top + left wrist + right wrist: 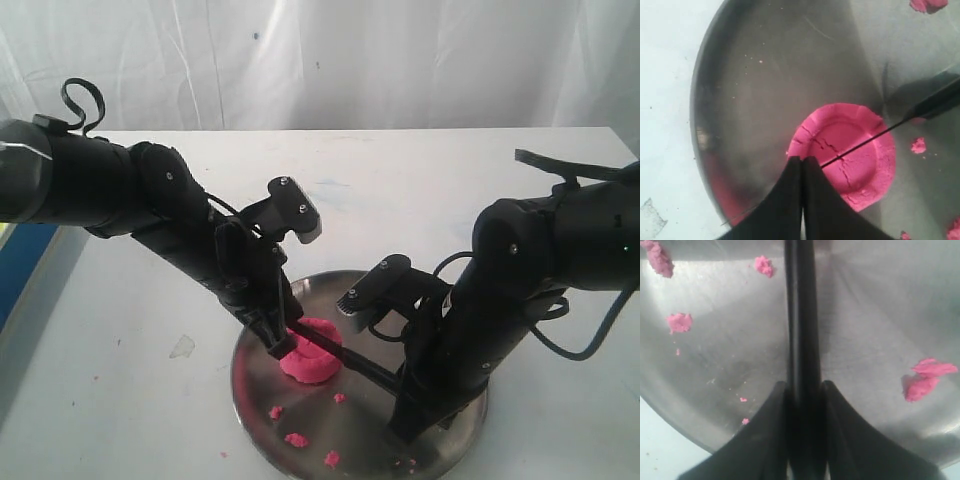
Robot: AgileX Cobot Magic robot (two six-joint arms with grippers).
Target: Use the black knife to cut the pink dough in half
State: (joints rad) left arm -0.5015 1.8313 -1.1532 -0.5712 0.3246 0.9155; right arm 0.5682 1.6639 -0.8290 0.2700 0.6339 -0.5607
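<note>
The pink dough (310,352), a cracked round disc, lies on the steel plate (420,455), with the black knife (345,358) laid edge-down across its top. Pink crumbs (296,439) dot the plate around it. The left gripper (277,345), fingers pressed together and empty, is above the dough. The right gripper (802,392) is clamped on the knife handle.

The dough (847,155) is showing bright pink, with cracks. The knife (801,340) is appearing black; the plate (765,75) is showing silver-grey.
</note>
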